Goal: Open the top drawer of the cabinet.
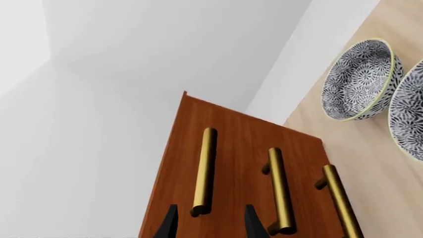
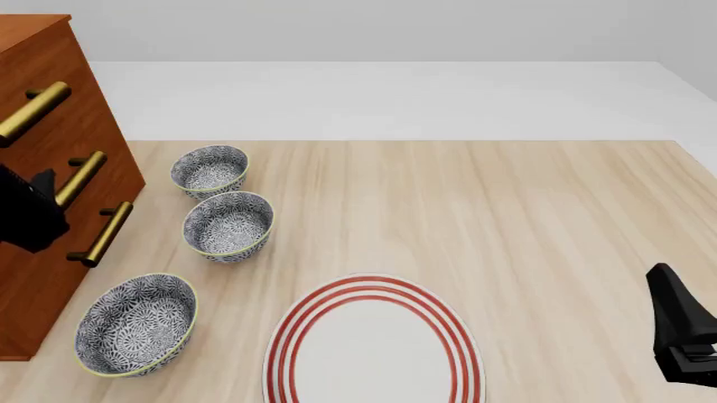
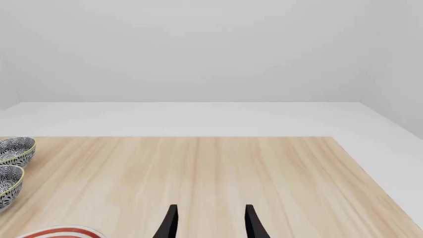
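- Cabinet [image 2: 45,126]: 1, reddish-brown wood, far left edge of the table [image 2: 526,252], front facing right.
- Drawers: 3 stacked, 3 brass bar handles. Top drawer [image 2: 34,63] is the highest; its handle [image 2: 34,113] is the upper bar in front view. All 3 fronts look flush in left wrist view, no gap seen.
- Left gripper [image 1: 206,223]: at the cabinet front, jaws parted w/ a moderate gap. One end of the top handle sits between the 2 finger tips [image 1: 168,223]; can't tell if touching.
- Right gripper [image 3: 210,223]: near right, low over bare table, well apart from cabinet. Jaws parted, nothing between them.
- Bowls: 3, dark patterned w/ yellow-green rims, in a row just right of cabinet – far [image 2: 210,170], mid [image 2: 228,225], near [image 2: 136,325].
- Plate [image 2: 374,340]: 1, white w/ red rings, near centre.
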`<action>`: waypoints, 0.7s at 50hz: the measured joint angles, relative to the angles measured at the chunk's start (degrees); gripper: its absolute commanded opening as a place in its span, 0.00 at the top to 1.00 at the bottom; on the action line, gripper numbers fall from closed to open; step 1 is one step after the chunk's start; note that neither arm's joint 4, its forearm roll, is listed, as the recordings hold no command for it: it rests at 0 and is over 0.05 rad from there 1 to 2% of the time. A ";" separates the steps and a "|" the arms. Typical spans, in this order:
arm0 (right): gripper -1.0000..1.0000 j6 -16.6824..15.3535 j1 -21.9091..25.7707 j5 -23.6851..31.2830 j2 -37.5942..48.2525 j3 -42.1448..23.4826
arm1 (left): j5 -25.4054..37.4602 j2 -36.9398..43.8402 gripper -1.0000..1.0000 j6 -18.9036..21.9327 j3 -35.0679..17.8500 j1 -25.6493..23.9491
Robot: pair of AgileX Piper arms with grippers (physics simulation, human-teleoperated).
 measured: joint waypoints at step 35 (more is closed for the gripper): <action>0.00 0.00 0.00 0.00 0.00 0.00 | 1.02 1.85 0.00 -0.18 -2.05 1.34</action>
